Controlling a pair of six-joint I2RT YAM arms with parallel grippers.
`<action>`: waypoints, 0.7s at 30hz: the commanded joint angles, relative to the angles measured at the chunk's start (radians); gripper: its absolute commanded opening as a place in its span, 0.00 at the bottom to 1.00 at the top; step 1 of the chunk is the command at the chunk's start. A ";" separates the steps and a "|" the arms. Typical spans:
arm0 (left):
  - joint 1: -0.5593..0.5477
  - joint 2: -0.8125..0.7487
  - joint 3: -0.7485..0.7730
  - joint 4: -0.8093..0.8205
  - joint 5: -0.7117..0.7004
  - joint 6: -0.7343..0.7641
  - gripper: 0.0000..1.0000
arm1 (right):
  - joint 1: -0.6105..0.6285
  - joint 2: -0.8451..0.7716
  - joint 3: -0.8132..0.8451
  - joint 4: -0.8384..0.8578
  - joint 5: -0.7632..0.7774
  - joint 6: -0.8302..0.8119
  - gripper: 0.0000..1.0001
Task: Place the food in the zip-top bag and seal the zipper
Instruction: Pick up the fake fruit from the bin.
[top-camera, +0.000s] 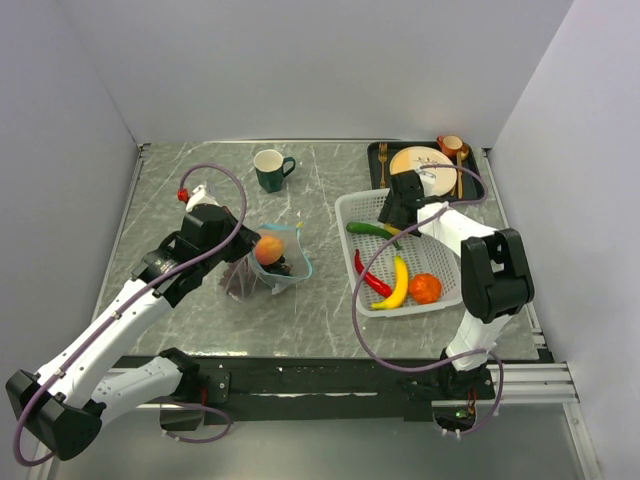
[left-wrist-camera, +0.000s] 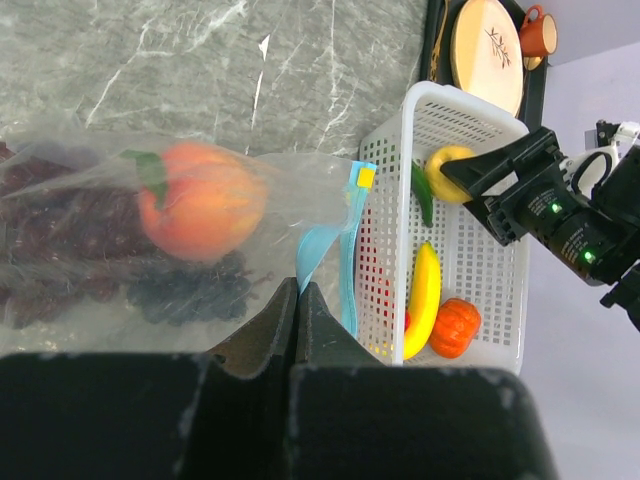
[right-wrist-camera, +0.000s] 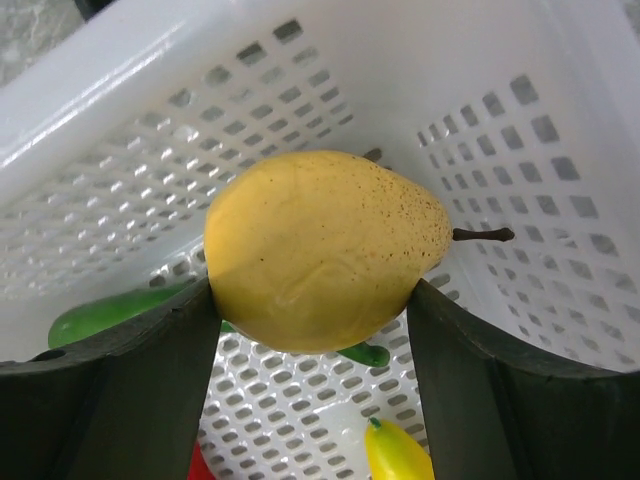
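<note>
1. Right gripper (right-wrist-camera: 310, 292): the jaws bear on both flanks of the yellow pear-shaped fruit (right-wrist-camera: 320, 240), inside the white basket (right-wrist-camera: 150, 110), right of centre in the top view.
2. Left gripper (left-wrist-camera: 297, 305): pinched shut on the zip-top bag (left-wrist-camera: 80, 170), centre-left. The bag contains the peach (left-wrist-camera: 200, 200) and grapes (left-wrist-camera: 185, 290).
3. I should confirm a firm grip, lift straight up clear of the basket wall, then approach the mouth at the teal zipper (left-wrist-camera: 350, 250).
</note>
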 joint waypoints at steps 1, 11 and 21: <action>-0.002 -0.011 0.004 0.025 0.001 0.012 0.01 | -0.007 -0.090 -0.053 0.006 -0.047 -0.021 0.43; -0.002 -0.009 -0.007 0.037 0.011 0.004 0.01 | 0.015 -0.309 -0.139 0.009 -0.116 -0.038 0.44; -0.001 0.008 0.001 0.034 0.009 0.007 0.01 | 0.116 -0.515 -0.176 -0.014 -0.221 0.000 0.43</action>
